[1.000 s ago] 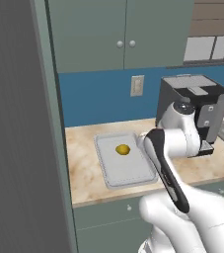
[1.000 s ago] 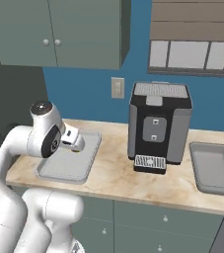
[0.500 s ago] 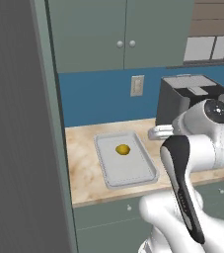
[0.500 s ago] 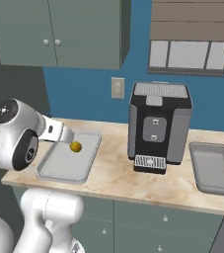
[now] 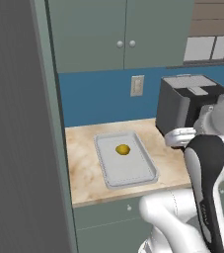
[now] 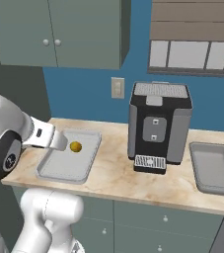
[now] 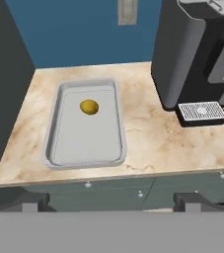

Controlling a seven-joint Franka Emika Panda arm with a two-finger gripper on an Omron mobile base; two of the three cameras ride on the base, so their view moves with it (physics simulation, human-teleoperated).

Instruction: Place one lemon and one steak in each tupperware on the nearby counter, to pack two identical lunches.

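The gripper has pulled back from the counter, its fingers spread and empty. Ahead of it, the lemon lies in the left tupperware, now uncovered.

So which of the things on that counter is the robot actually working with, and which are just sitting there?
Part of the job:
- small yellow lemon, lying in the left tray
- shallow grey rectangular tupperware tray holding it
- second grey tupperware tray, far right, nothing visible in it
- beige marbled counter

Just standing about:
- boxy black and grey coffee machine between the trays
- wall socket
- grey-green upper cabinets
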